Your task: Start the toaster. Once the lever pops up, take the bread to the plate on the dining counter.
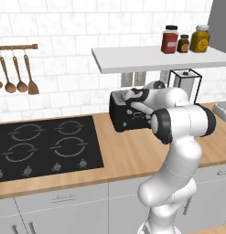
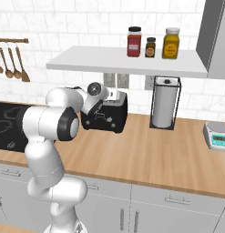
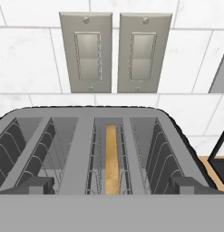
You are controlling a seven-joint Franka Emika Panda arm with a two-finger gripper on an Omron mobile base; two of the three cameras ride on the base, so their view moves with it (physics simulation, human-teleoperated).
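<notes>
Step in hand, as I read it: waiting for the toaster (image 2: 106, 111) to pop up, lever already pressed. It sits on the wood worktop (image 2: 168, 154) against the tiled wall, under the shelf (image 2: 127, 61), between the black hob (image 1: 45, 141) and the paper-towel holder (image 2: 165, 103). The arm reaches over its top. The bread (image 3: 111, 158) stands on edge in one slot, sunk low. Next move calls for waiting until the lever pops up, then gripping the bread; I can't make the lever out here. Pincer (image 3: 111, 190) hovers just above the slots, jaws spread wide, holding nothing, probably touching nothing.
</notes>
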